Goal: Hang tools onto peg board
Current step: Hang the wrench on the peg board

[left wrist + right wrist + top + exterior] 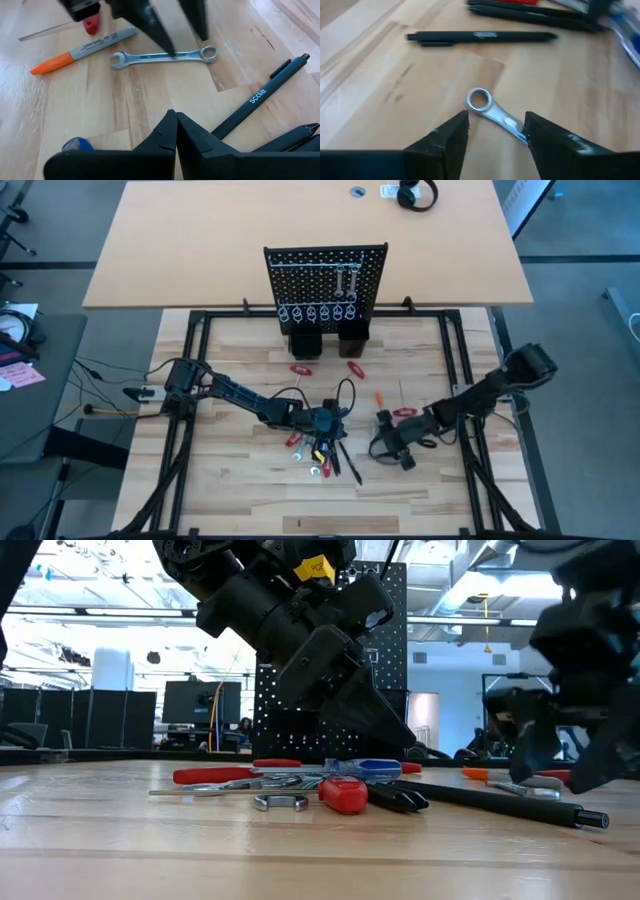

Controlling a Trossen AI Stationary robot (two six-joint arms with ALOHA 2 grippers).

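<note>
On the pale wooden table (230,480), the right claw (495,132) spreads astride a silver metal wrench (492,111); the left claw (176,131), pressed together, hovers nearby over scattered tools, before the black perforated peg board (325,275).

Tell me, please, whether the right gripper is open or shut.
Open: the right gripper has its fingers spread either side of a silver wrench lying flat on the table.

Dark jointed arms (235,392) — yellow label (315,568), black cables.
</note>
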